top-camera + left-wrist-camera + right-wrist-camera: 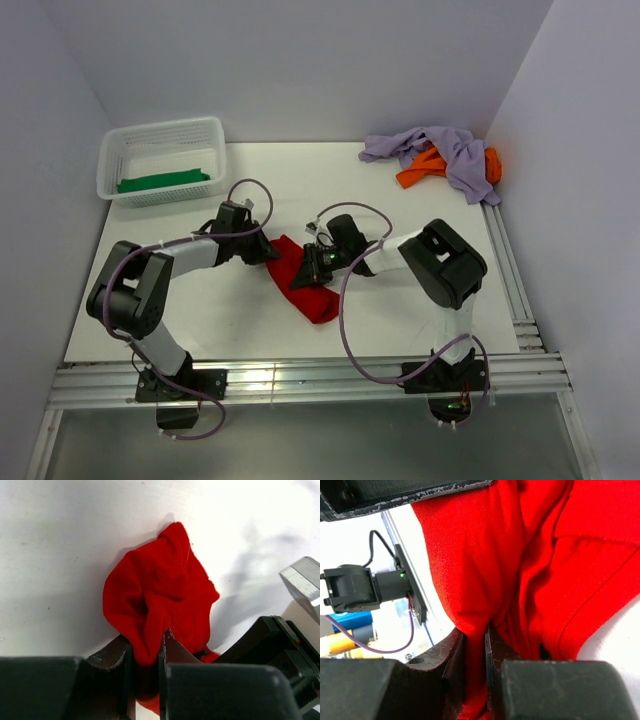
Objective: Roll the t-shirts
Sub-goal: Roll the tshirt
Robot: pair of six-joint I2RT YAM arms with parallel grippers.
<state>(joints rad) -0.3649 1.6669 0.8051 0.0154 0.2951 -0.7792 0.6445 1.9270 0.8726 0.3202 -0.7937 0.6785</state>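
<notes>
As my left pincer (146, 655) and right pincer (475, 645) are each clamping a fold of the red shirt (315, 295), bunched at the middle of the surface (400, 200), I am setting up its roll and expecting to let go with the right pincer next.

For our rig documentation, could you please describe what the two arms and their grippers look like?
The left arm and right arm have bulky black joints joined by pale grey links. A thin purple cable loops along each. The left gripper and right gripper have dark, scuffed flat fingers. A small green light glows near the right wrist.
</notes>
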